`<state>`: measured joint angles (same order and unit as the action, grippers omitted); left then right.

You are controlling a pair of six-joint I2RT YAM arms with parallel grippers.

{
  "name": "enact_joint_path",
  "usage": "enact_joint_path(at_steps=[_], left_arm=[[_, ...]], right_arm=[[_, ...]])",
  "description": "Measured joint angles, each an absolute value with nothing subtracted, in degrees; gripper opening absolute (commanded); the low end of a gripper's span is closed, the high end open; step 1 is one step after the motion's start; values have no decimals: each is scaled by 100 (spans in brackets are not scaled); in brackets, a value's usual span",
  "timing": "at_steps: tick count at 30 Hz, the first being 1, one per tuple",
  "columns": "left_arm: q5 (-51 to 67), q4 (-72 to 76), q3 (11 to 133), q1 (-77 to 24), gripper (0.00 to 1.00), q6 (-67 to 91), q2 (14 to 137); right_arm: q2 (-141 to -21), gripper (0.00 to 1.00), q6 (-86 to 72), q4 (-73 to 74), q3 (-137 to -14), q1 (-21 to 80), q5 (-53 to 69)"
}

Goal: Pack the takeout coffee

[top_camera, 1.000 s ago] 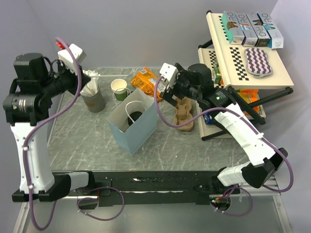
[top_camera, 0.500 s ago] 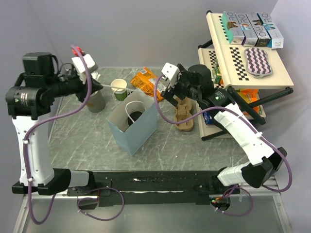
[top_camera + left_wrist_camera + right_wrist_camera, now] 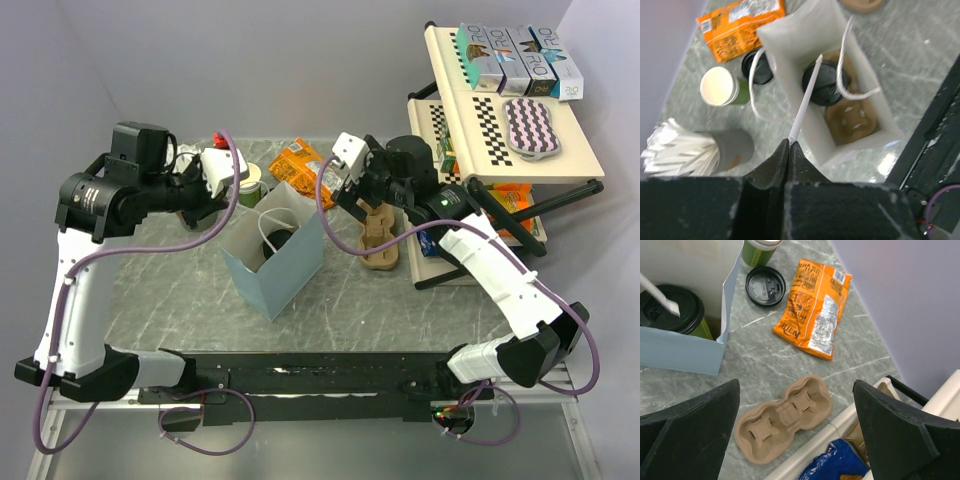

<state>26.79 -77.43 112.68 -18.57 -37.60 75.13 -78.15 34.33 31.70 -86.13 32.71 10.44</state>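
- Left fingers (image 3: 772,170) are pressed together on the upper end of a thin white stick (image 3: 805,97). In the left wrist view the stick slants away from them.
- The stick's free tip lies over the black lid of the coffee (image 3: 826,84); whether it touches the lid cannot be told.
- The coffee stands upright inside the pale blue paper bag (image 3: 790,37). A strip of its green band shows below the lid in the right wrist view.
- A brown carrier (image 3: 852,117) lies on the bag's floor, just beside the coffee and partly around it. The bag's white cord handles arch over both.
- Right fingers (image 3: 900,435) are spread wide with nothing between them, hanging above the bench (image 3: 160,290) to the right of the bag.
- Below those fingers a second carrier (image 3: 782,417) lies flat and empty, near the rack (image 3: 500,130).
- Behind the bag sit a loose lid (image 3: 765,285), an open cup (image 3: 720,86) in white and green, and an orange snack packet (image 3: 815,310).
- A grey cup (image 3: 732,150) full of white sticks stands to the left of the bag, near the left fingers.
- From above, the bag stands upright at mid-bench, mouth open, with both arms reaching in from either side.
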Motion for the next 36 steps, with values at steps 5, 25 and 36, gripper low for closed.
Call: enact_joint_path(at_steps=[5, 25, 36], left_arm=[[2305, -7728, 10921, -1903, 1, -3933, 7188], [1894, -7802, 10499, -2473, 80, -3920, 7413], [1358, -5402, 10654, -2279, 99, -2375, 7376]], right_arm=[[-7815, 100, 3428, 3177, -8547, 3258, 1107], [-7846, 100, 3275, 3557, -8851, 3236, 1459], [-8401, 100, 2355, 3806, -10514, 3242, 1009]])
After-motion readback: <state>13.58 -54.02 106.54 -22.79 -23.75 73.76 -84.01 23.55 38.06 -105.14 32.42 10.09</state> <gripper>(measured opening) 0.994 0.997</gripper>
